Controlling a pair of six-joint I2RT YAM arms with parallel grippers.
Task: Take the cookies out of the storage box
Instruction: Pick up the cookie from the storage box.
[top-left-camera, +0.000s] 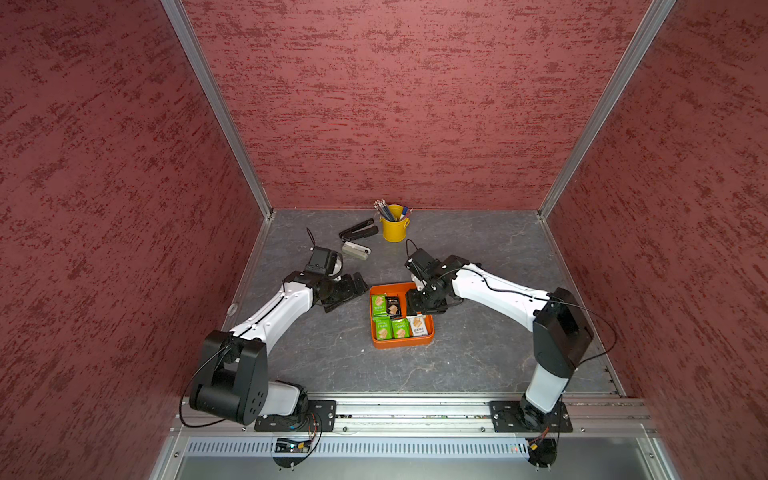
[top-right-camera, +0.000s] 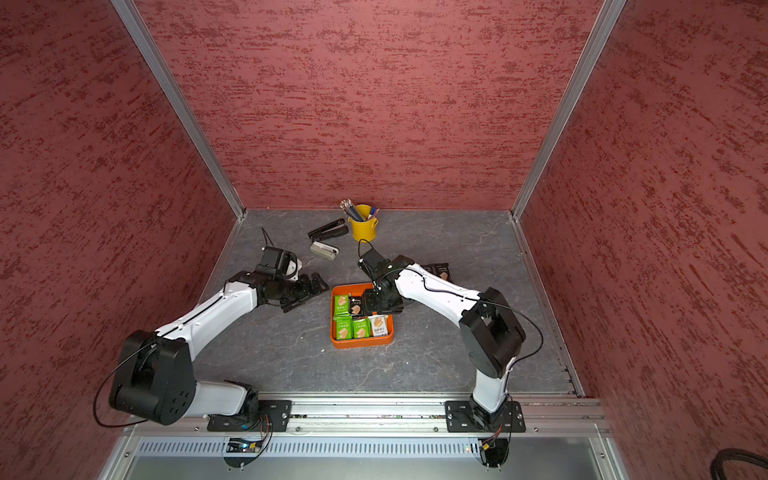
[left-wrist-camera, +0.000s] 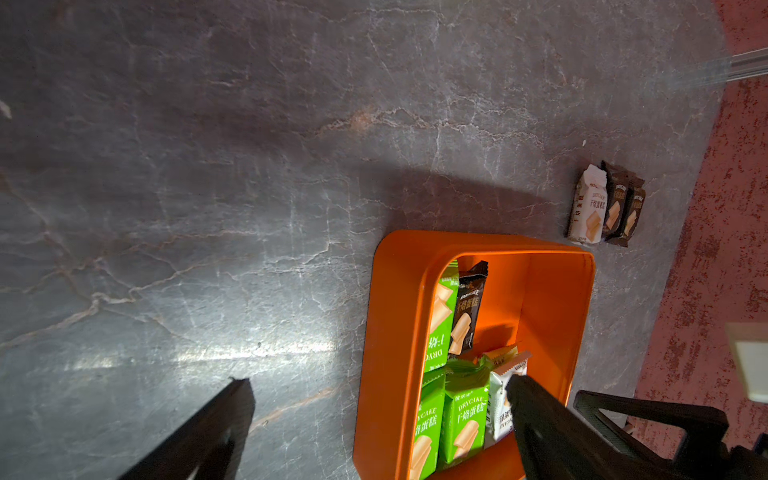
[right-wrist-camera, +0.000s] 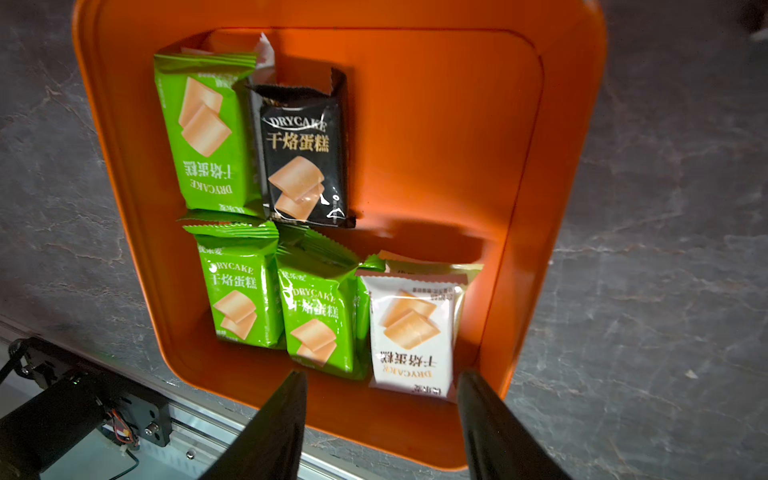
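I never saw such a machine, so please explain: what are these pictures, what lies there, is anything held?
Two robot arms stand on a rail at a grey table. Two pictures look down from above; two come from cameras on the wrists. An orange box holds cookies in green, black and white wrappers. Three more packets lie outside it. Behind are a pencil cup, a black stapler and a grey device. The left claw is open beside the box, the right claw open over it. Neither holds anything.

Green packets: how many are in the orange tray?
3 green packets: one beside the black packet, two side by side next to the white packet. Green edges hint at more underneath.
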